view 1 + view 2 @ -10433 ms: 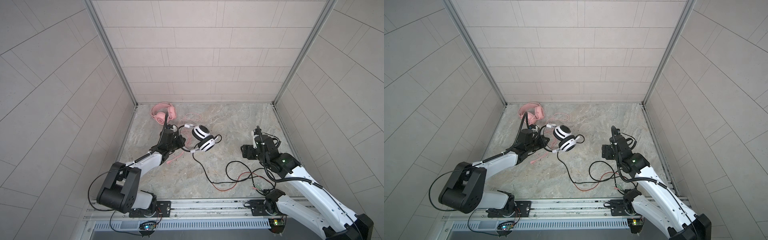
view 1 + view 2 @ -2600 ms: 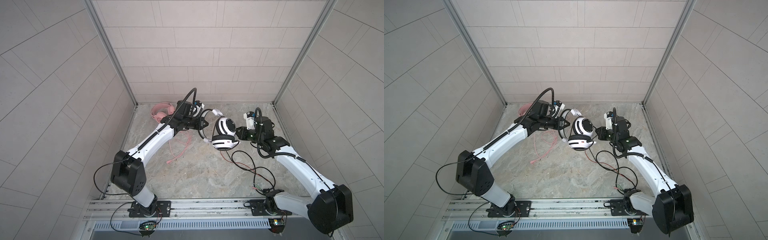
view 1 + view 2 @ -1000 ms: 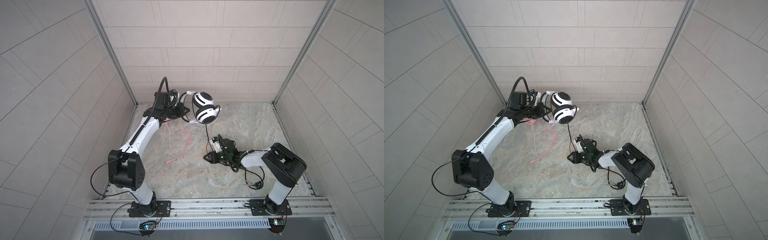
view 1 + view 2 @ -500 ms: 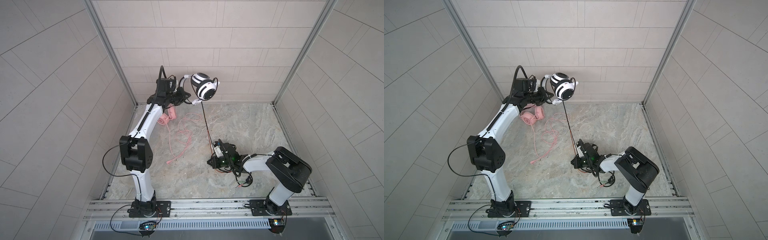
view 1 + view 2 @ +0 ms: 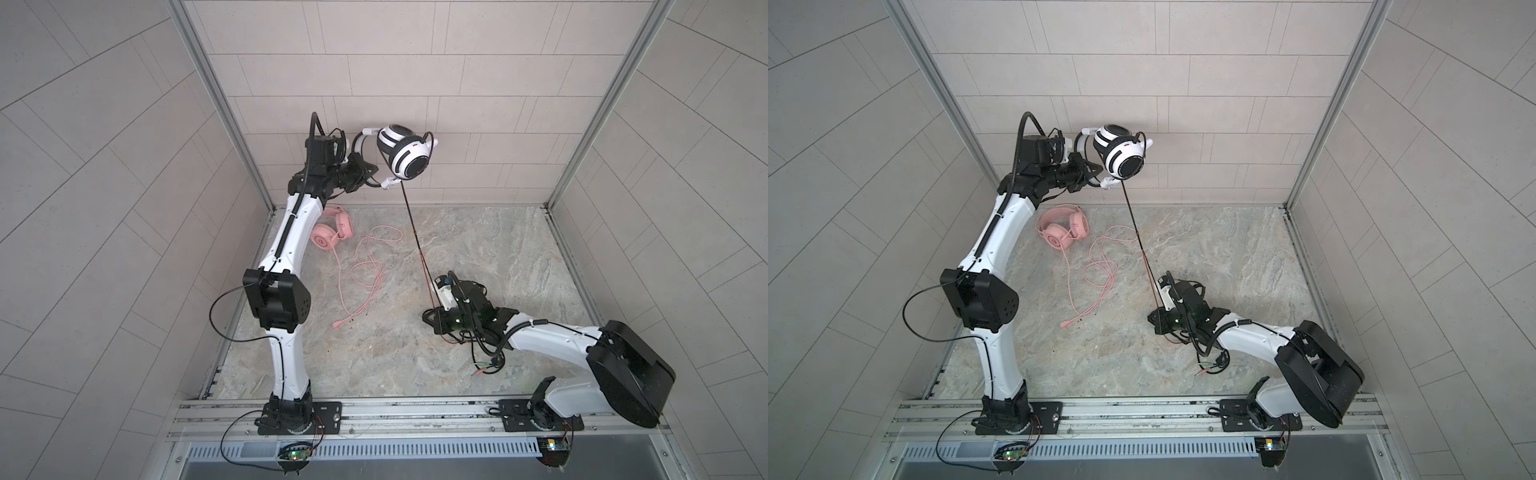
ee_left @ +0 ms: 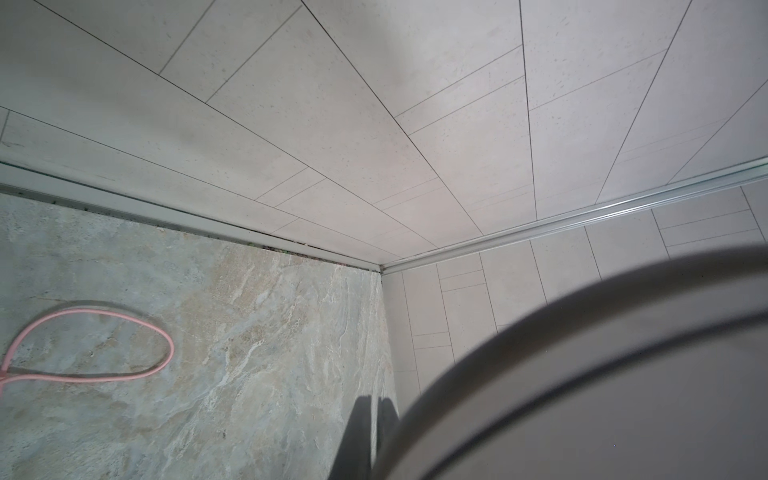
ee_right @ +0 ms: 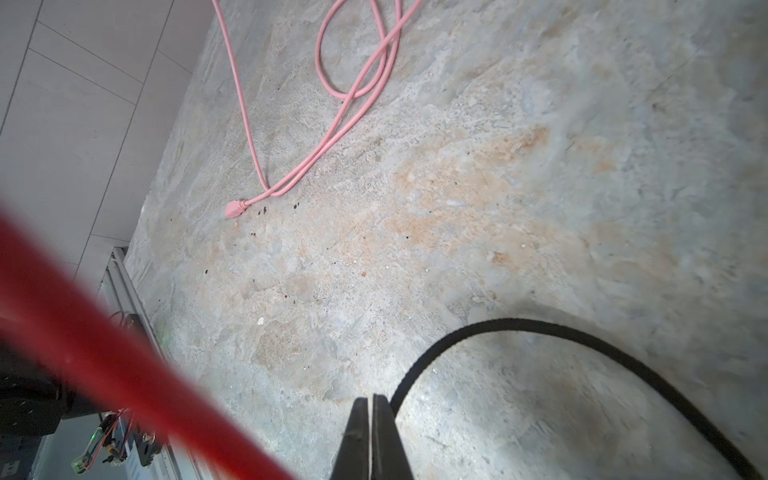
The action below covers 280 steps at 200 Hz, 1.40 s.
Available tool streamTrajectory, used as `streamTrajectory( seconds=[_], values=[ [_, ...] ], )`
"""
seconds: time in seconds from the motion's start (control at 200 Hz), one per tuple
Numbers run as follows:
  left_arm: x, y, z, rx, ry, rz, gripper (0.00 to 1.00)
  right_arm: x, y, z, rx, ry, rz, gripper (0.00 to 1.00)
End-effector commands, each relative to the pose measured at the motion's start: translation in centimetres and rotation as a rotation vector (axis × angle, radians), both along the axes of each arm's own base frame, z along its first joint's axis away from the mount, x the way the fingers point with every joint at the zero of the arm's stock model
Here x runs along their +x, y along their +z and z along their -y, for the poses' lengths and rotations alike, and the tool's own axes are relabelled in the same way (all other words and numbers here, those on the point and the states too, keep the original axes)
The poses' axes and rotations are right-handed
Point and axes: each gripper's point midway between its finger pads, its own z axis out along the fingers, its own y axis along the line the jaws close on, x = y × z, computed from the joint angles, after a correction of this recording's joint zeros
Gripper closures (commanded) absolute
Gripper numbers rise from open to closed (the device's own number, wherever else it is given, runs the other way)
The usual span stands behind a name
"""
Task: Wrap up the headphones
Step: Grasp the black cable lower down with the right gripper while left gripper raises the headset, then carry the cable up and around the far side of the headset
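The left gripper [image 5: 371, 171] is raised high beside the back wall [image 5: 478, 137], jaws pressed together on the thin headband of the white-and-black headset [image 5: 405, 158]. The ear cups hang just beyond its fingertips, clear of the stone tabletop [image 5: 478, 249].

From the headset the black-and-red cable [image 5: 417, 243] runs down in one straight, taut line to the right gripper [image 5: 431, 316], which sits low, close to the tabletop. In the right wrist view its fingers [image 7: 359, 432] are closed flat against each other, and a black stretch of cable curves away right beside the tips. The pinch point itself is hidden, but the tight line ending at the jaws suggests the cable is clamped there.

The rest of the cable lies slack behind the right gripper, toward its own arm base, ending in the plugs [image 5: 484, 368].

So the cable's long axis points from one gripper straight at the other. The headset lies up and away from the right gripper, the loose length on its near side. Winding probably calls for the right gripper to carry the cable up toward the left one.

The pink headset [image 5: 330, 235] lies below the left gripper, its pink cable [image 5: 368, 266] unwound between the two arms.
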Motion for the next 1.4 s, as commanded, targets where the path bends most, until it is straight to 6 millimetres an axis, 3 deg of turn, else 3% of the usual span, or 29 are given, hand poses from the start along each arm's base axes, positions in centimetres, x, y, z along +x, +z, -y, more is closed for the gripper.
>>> streamTrajectory(
  seconds=[0.0,0.125,0.32,0.345,0.465,0.65,0.816,0.931,1.081,1.266,1.396],
  values=[
    [0.3,4.8,-1.4,-0.068,0.061,0.082,1.0,-2.7,-2.5,2.3,-0.096,0.003,-0.106,1.0],
    [0.1,4.3,-1.4,-0.044,0.067,0.072,1.0,-3.3,-1.2,2.6,-0.07,0.006,-0.096,1.0],
    [-0.6,0.3,-1.2,0.055,0.064,-0.005,1.0,-3.3,2.8,4.9,-0.143,-0.017,0.015,1.0],
    [-0.7,-0.1,-1.3,0.07,0.069,-0.011,1.0,-3.0,4.3,5.0,-0.146,-0.017,0.046,1.0],
    [-1.0,-2.6,-1.9,0.168,0.098,-0.051,1.0,-3.6,8.0,6.9,-0.217,-0.01,0.122,1.0],
    [-1.4,-6.6,-4.8,0.351,0.209,-0.148,1.0,-4.4,13.7,9.0,-0.231,-0.038,0.223,1.0],
    [-2.1,-7.7,-5.2,0.584,0.272,-0.12,1.0,-4.7,17.4,9.2,-0.198,-0.04,0.273,1.0],
    [-2.5,-8.8,-4.1,0.684,0.256,-0.115,1.0,-4.7,20.0,9.1,-0.176,-0.032,0.312,1.0],
    [-3.9,-10.1,-0.8,0.82,0.165,-0.083,1.0,-4.7,22.9,9.2,-0.177,-0.02,0.36,1.0],
    [-7.1,-11.7,4.8,1.006,-0.054,0.007,1.0,-4.2,25.9,8.7,-0.162,-0.01,0.414,1.0],
    [-9.5,-12.5,6.9,1.05,-0.175,0.034,1.0,-3.5,28.3,8.1,-0.132,-0.012,0.461,1.0]
  ],
)
